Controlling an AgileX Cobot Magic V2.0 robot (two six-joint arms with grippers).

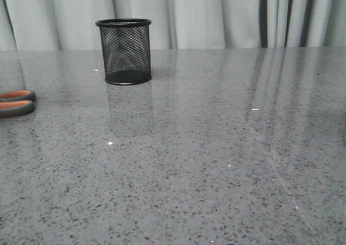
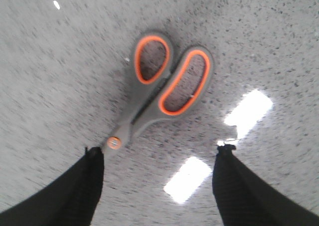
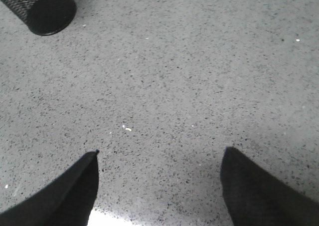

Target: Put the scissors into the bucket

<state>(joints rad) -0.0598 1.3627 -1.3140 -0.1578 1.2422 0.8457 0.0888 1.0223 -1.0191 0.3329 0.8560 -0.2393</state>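
Observation:
The scissors (image 2: 164,81) lie flat on the grey speckled table, orange-lined handle loops pointing away from my left gripper. Their orange pivot screw sits right by the tip of one finger (image 2: 87,178); the blades are hidden under it. My left gripper (image 2: 158,151) is open and empty, above the scissors. In the front view only the handle ends (image 1: 16,103) show at the left edge. The bucket (image 1: 124,51), a black mesh cup, stands upright at the back left and shows in the right wrist view (image 3: 42,6). My right gripper (image 3: 159,153) is open and empty over bare table.
Grey curtains hang behind the table's far edge. Bright light reflections (image 2: 188,178) lie on the tabletop between my left fingers. A few small specks (image 1: 255,110) lie on the table. Only a dark sliver of my right gripper shows at the right edge of the front view.

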